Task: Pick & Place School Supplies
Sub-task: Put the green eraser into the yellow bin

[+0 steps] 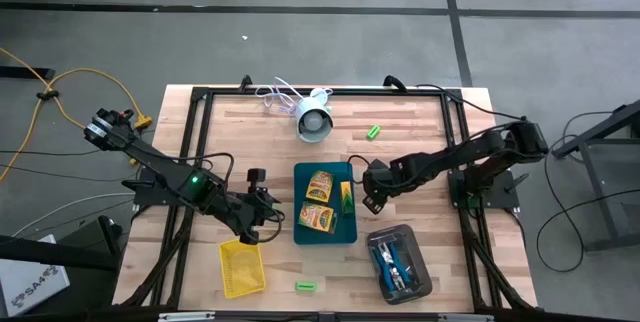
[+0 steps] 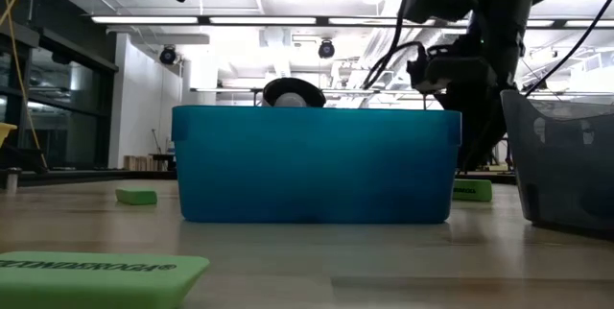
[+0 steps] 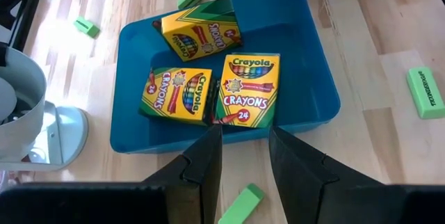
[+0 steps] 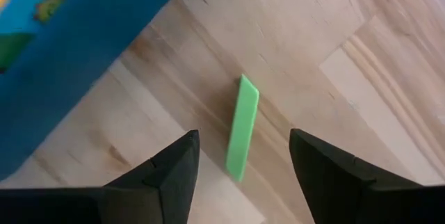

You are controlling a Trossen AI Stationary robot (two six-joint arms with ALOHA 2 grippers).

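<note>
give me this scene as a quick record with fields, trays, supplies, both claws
teal tray: three crayon boxes inside
grey tray: blue-handled scissors inside
yellow tray: nothing visible inside
green erasers on table: one near the white device, one at the front edge
left claw: beside teal tray, empty
right claw: open, above a green eraser

Teal tray [image 1: 350, 230]: middle of the table, deep-walled.
Yellow tray [image 1: 241, 269]: near the front edge, left of the teal one.
Dark grey tray [image 1: 420, 262]: front right (slightly tilted).
White round device [image 1: 314, 122]: far side, cable [image 1: 278, 93] looped behind.
</note>
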